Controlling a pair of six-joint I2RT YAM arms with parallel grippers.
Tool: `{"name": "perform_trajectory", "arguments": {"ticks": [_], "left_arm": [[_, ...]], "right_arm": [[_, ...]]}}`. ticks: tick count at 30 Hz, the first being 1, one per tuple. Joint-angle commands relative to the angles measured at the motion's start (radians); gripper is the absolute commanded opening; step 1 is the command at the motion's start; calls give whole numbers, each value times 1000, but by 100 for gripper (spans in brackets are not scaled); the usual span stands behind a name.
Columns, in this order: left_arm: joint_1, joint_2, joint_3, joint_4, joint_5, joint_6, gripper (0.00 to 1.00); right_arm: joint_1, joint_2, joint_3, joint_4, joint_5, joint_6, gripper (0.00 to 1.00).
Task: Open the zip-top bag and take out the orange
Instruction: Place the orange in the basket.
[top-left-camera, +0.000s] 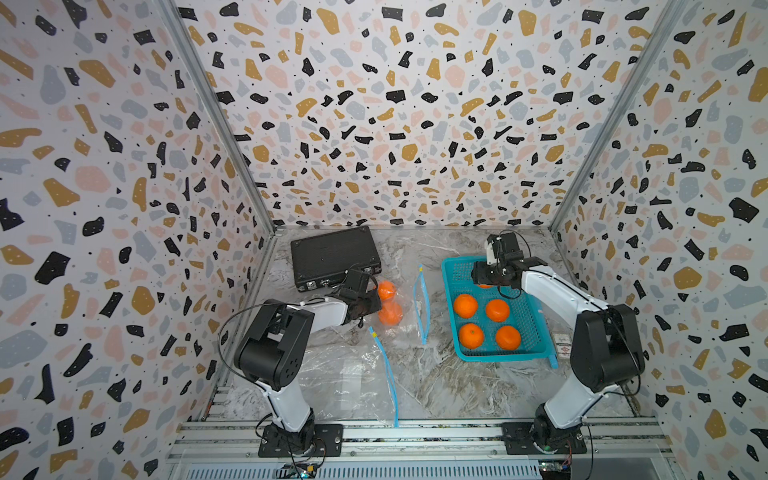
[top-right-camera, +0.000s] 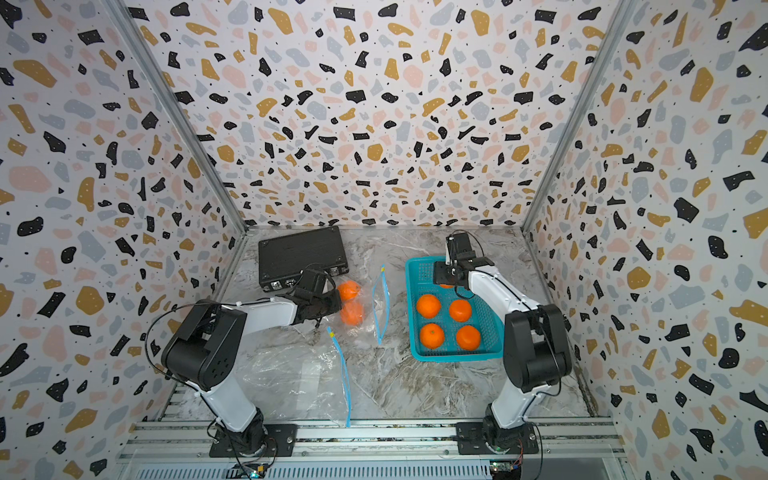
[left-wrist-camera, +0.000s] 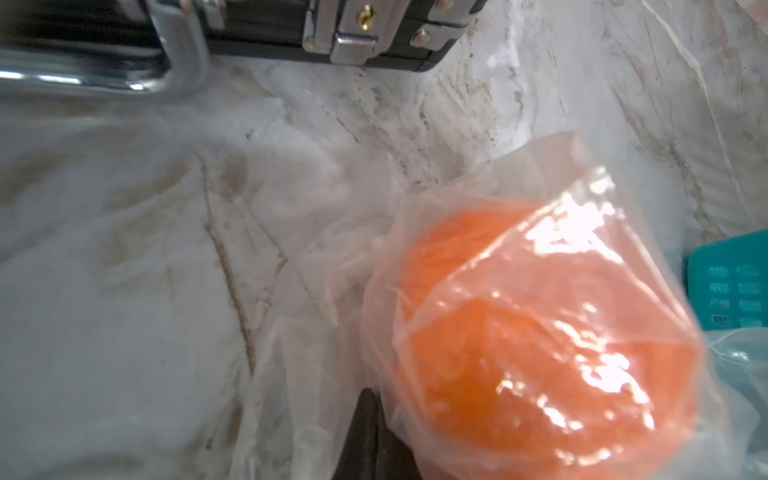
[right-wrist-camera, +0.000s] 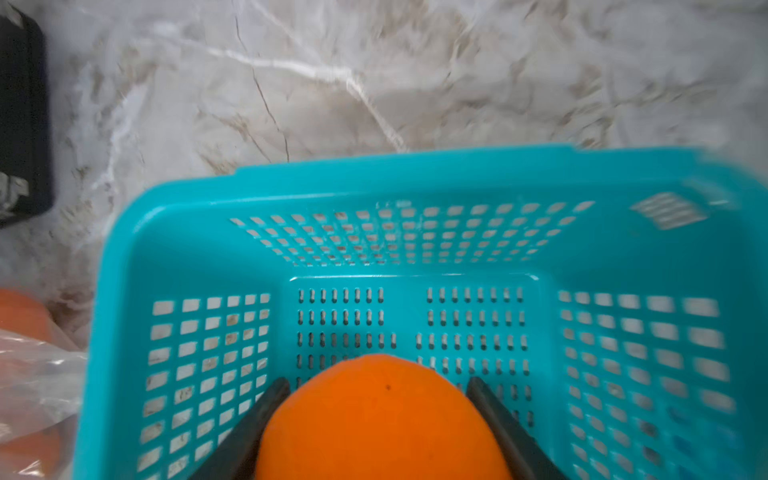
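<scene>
- Nearest the arm bases: an empty bag (top-left-camera: 345, 374) flat on the bench (top-left-camera: 449, 386) by the left arm. Not in play, I'd say.
- Next, the bag (top-left-camera: 405, 320) that matters. The left claw (left-wrist-camera: 368, 411) is pressed together, pinching plastic at the bag's closed end, right beside the 2 oranges (top-left-camera: 390, 312) inside.
- The bag's long axis runs sideways across the bench, with the closed end at the left claw and the zip (top-left-camera: 423, 332) on the basket side. The zip line runs near-to-far and its 2 blue strips look parted, so I'd call it open.
- Level with that, on the right, is the basket (top-left-camera: 498, 356), with 4 oranges (top-left-camera: 497, 309) in its near half.
- The key bit: the right claw (right-wrist-camera: 378, 384) hangs over the basket's far end, jaws spread around an orange (right-wrist-camera: 382, 428) and pinching it from both sides. The wrist view shows bare basket floor beyond the fruit. Can't tell if it touches down.
- My guess for the coming move: straight down and let go. The 4 oranges sit nearer the base, apart from that spot.
- After that, the bag's mouth faces the right arm's side, so the right claw should go in. The basket wall stands between them, so it'd need to lift over.
- Farthest back is a black case (top-left-camera: 334, 257), just beside the bag's farther orange. It's tight for the left claw and out of the right's way.
</scene>
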Motion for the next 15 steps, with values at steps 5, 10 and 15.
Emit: {"name": "perform_trajectory", "arguments": {"ticks": [5,10,15], "left_arm": [[-13,-31,-21,22,24,-11,2],[-14,-54,-19,8,21,-2,5],[-10,-92,-18,-18,8,11,10]], "right_arm": [[8,167,94,30,-133,7,61],[8,239,163,-32,-161,-5,77],[15,172,165,-37,-141,-20,100]]}}
